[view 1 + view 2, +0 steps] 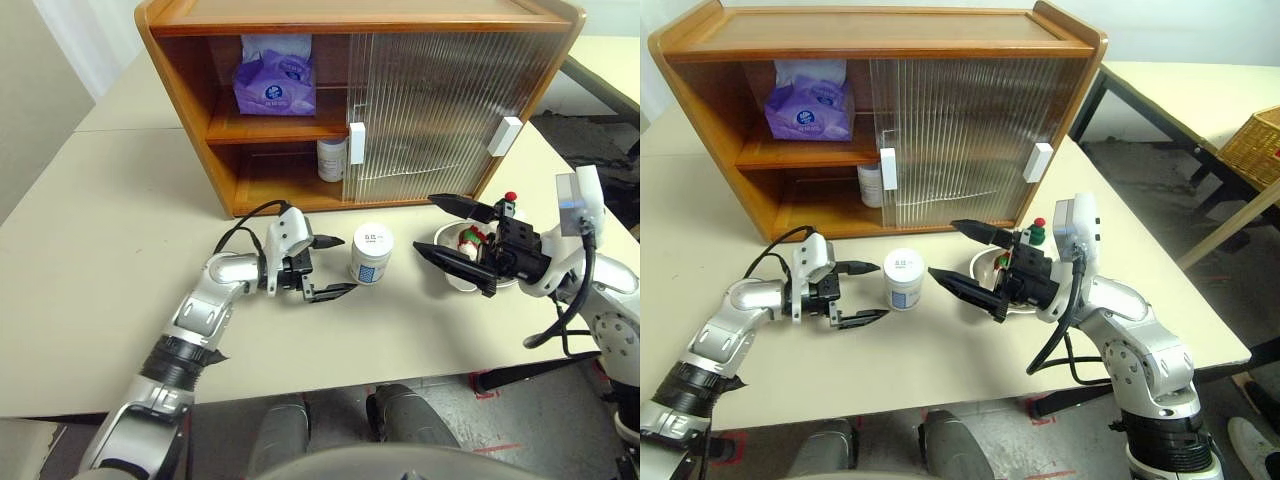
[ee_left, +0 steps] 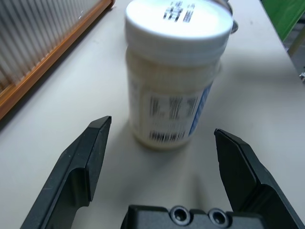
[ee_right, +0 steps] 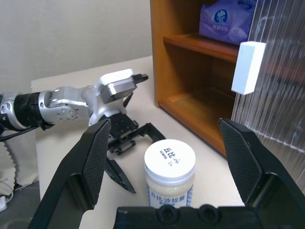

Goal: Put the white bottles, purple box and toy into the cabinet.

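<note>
Left wrist view: white bottle is seen just ahead of the spread, empty left fingers; rigid, light, smooth-sided, it is best gripped mid-body

Cabinet left half open, ribbed doors block the right, purple box on upper shelf, white bottle standing on bare table before it.

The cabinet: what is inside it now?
In the cabinet, the purple box sits on the upper shelf, one white bottle below. The ribbed doors hide the rest.
</note>
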`<control>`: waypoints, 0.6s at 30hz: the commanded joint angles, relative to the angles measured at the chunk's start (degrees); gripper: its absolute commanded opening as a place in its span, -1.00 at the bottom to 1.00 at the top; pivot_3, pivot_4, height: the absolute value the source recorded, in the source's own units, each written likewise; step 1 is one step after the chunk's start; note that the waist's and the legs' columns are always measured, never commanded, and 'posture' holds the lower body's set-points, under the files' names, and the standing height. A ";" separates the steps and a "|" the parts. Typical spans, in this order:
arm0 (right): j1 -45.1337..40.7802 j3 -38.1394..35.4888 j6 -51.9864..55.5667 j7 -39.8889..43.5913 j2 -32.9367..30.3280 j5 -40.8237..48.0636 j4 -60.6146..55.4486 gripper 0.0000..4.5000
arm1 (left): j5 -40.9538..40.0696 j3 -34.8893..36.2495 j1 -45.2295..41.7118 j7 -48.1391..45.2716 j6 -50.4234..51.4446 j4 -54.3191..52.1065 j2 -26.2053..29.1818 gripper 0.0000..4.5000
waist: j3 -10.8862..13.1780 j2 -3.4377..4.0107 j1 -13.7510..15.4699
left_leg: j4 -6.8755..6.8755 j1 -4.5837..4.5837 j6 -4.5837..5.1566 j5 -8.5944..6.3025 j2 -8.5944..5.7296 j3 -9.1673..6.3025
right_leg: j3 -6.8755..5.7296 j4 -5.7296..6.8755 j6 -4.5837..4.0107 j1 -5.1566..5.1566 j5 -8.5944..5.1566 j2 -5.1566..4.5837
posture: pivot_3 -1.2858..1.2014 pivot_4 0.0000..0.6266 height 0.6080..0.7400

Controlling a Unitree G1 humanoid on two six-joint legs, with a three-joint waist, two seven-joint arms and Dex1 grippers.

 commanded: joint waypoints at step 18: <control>3.53 -0.08 -5.37 3.10 0.70 -2.05 2.42 1.00 | 1.26 -1.15 -0.79 4.85 2.47 5.81 -5.92 0.36 | -0.02 0.05 -0.10 | 0.03 0.07 0.01 0.00 -0.23 -0.01 | 0.00 -0.01 0.79 0.26 -0.36 0.03 | -0.09 -0.79 1.00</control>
